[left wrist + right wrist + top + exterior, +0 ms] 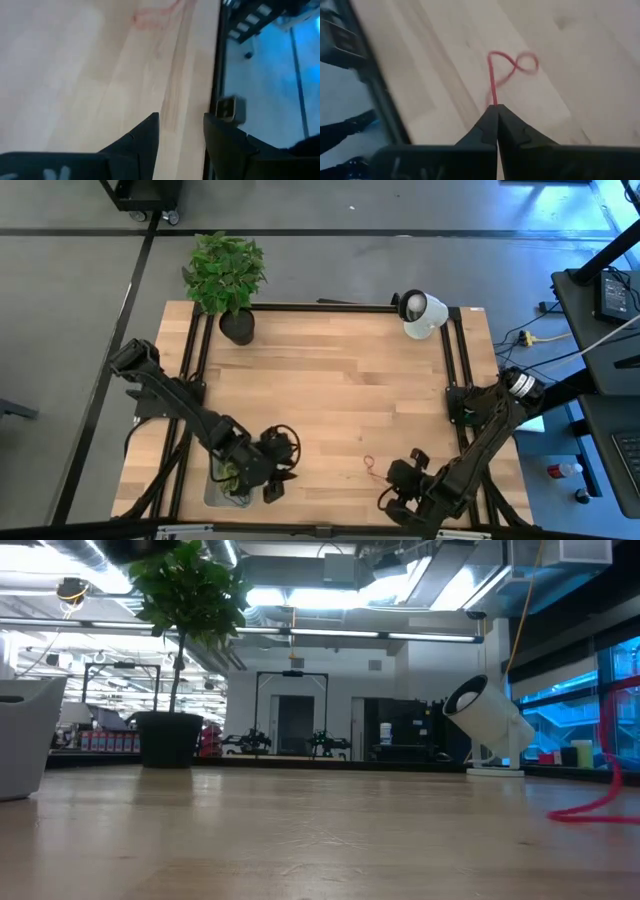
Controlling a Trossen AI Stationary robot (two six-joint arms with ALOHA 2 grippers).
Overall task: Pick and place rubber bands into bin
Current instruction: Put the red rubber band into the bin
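A red rubber band [368, 464] lies near the table's near edge; in the right wrist view the red rubber band [512, 67] shows as a twisted loop on the wood. My right gripper [496, 107] is shut at the band's near end, just right of it in the high view [392, 477]. The pale bin [212, 492] sits at the near-left corner with green rubber bands [232, 476] inside, mostly hidden under my left arm. My left gripper [181, 122] is open and empty beside the bin [280, 465]. My right gripper pinches the red rubber band's near end [494, 99] between its two shut fingertips, coming at it slanting down from the table's right. The strand runs straight out from the tips. The twisted loop end [520, 64] still lies on the table.
A black plant pot [237, 327] with a leafy plant stands at the far-left corner, and a white lamp-like device [422, 313] at the far-right. Black frame rails [196, 350] run along both table sides. Bare wood [330, 390] fills the middle.
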